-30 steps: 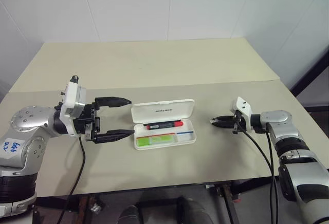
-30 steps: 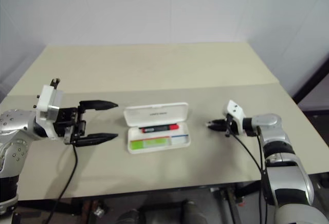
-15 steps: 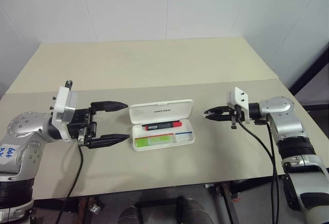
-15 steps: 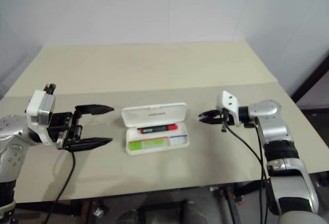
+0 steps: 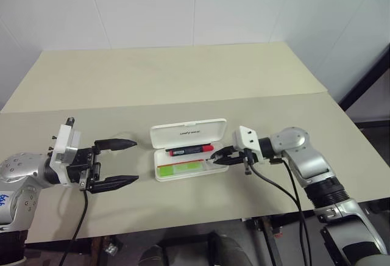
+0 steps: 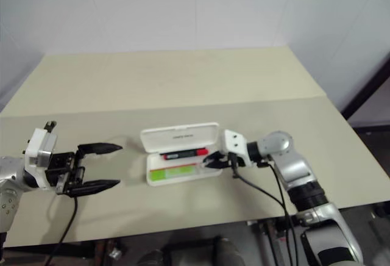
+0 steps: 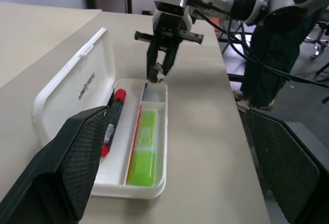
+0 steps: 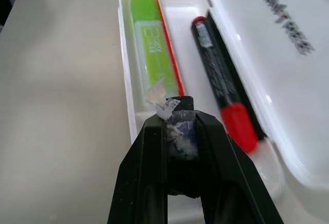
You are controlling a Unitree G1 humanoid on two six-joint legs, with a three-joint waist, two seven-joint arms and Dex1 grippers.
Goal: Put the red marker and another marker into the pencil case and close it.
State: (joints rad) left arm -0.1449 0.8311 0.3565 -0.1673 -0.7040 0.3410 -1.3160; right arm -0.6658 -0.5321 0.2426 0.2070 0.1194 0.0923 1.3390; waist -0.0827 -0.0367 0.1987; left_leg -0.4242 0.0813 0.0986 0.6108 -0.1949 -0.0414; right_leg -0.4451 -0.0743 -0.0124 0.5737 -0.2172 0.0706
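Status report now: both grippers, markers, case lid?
Left gripper open, off the case. Right gripper shut at pencil case end. Red marker, green marker inside; lid open.

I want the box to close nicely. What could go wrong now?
The right gripper sits shut at the end of the pencil case, near the red marker. It might bump the case and slide it instead of closing it. The lid leans open away from the robot; pushed badly, it may tip the light case, perhaps shaking the green marker loose.
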